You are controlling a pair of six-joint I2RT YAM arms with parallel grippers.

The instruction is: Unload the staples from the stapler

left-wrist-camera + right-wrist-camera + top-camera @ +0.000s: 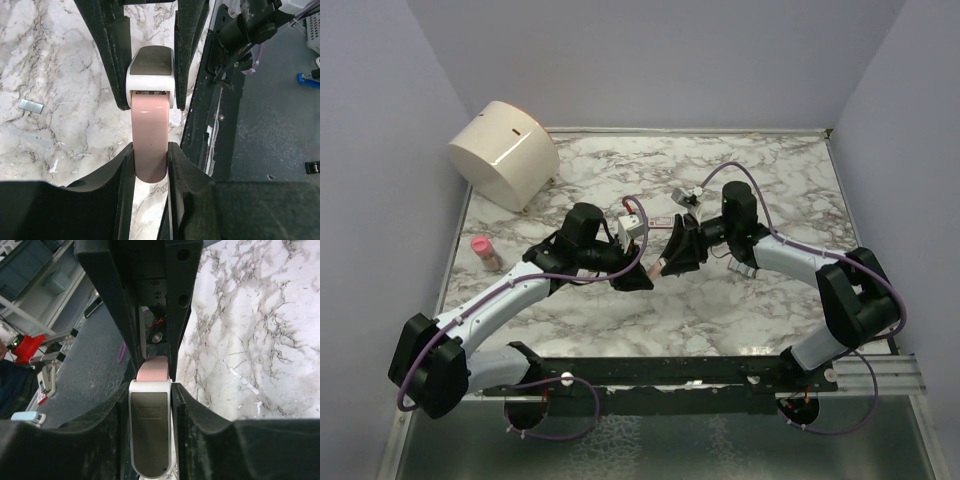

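The stapler [150, 145] is found at the middle of the marble table [790, 190], gripped from both ends. Its pink end is clamped between the fingers of the left gripper [150, 152], which are pressed against both its sides. Its white and grey end is pinched by the right gripper [150, 387] — the fingers are seen touching either flank — so the two grippers are set tip to tip. A small grey metal strip [31, 105] is seen lying flat on the marble, apart from the stapler. A small pink bottle [486, 252] is seen near the left edge, and a cream cylinder [505, 153] is laid on its side at the far left corner.
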